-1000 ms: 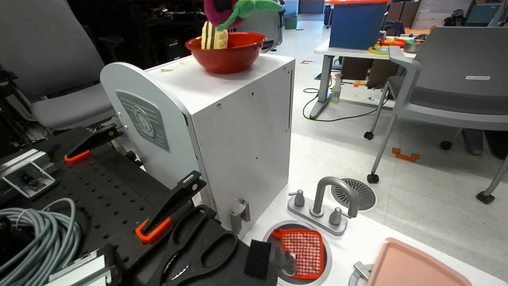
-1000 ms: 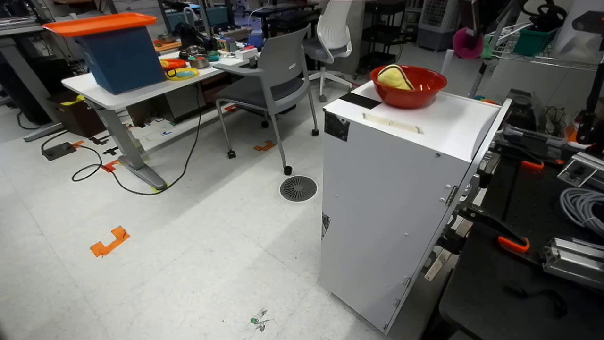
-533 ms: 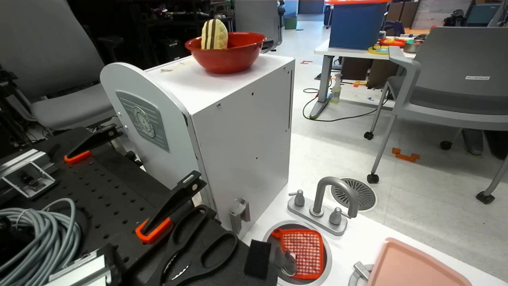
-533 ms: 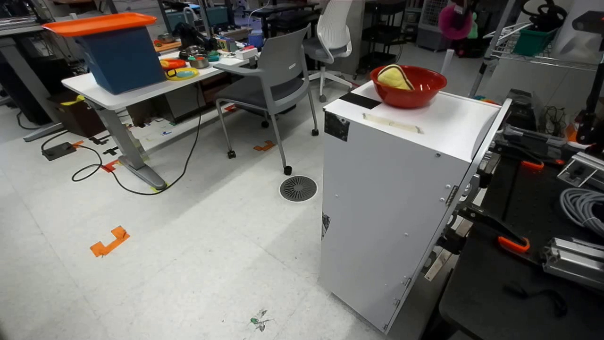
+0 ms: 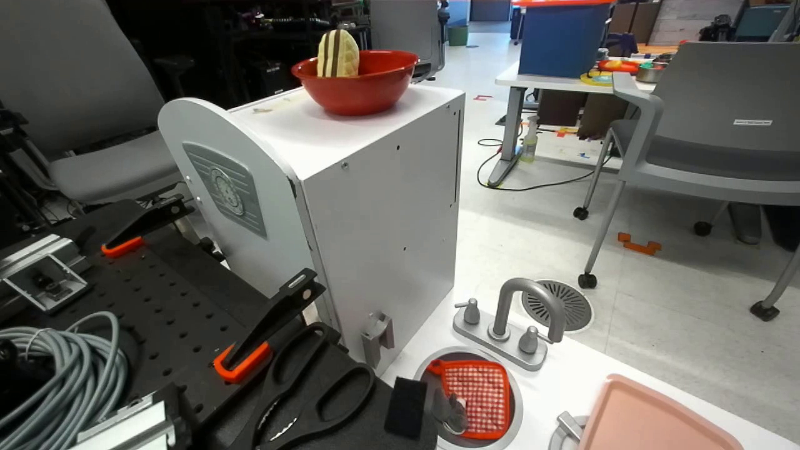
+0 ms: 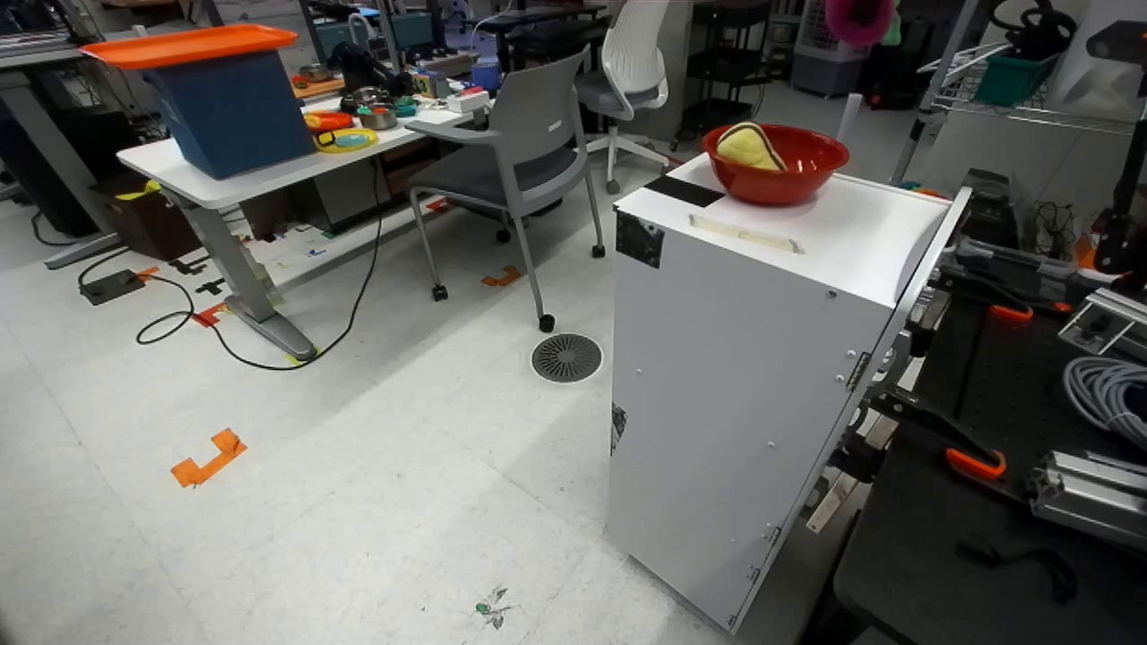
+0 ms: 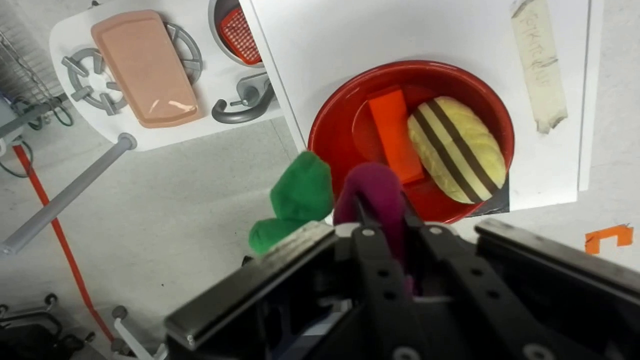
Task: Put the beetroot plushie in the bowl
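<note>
Magenta plush forms the body of the beetroot plushie (image 7: 375, 181), which is pinched in the gripper (image 7: 389, 217); its green leaf (image 7: 302, 187) sticks out sideways, mostly past the edge of the bowl (image 7: 340, 125) in the wrist view; there the plushie also covers part of the bowl's rim, and its height over the bowl cannot be told from that view; in an exterior view the plushie (image 6: 862, 34), cut off by the top edge, shows higher than the bowl and apart from it. Inside the bowl sit a yellow striped toy (image 7: 457, 150), poking above the rim, and an orange-red block (image 7: 395, 135) just beside the toy; beneath the bowl stands a white cabinet (image 5: 387, 206), seen in both exterior views; a strip of tape (image 6: 744, 235) is stuck on top, near the bowl, with a black patch (image 6: 683, 191) just beside the bowl. Well apart from the bowl and lower down are a grey tap (image 5: 505, 303), a round sink (image 5: 516, 406) holding a red checked pot holder (image 5: 478, 397), and a pink tray (image 5: 650, 419); lower than the bowl, too, is a black board (image 5: 169, 294) dotted with holes.
</note>
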Motion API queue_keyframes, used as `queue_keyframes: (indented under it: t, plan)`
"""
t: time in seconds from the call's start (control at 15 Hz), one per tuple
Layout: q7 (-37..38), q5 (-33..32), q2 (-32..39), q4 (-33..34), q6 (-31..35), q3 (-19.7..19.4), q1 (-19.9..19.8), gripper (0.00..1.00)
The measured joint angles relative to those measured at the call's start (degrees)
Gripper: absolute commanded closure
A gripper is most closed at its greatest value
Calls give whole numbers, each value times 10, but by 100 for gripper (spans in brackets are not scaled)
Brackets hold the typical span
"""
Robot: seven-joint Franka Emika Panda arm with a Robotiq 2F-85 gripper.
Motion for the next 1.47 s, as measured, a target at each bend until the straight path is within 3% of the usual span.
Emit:
queue_keyframes:
  t: [0.13,0.27,0.8,0.93,1.47]
  plan:
    - [-1,0,3,-5,12,-7,-4,97]
    - [-3,0,7,-9,22,-11,-7,63]
    - [-4,0,10,-12,31,-13,-10,5]
    - [-4,0,10,-12,32,-13,-10,0]
    - [-5,0,10,-18,46,-12,-9,0]
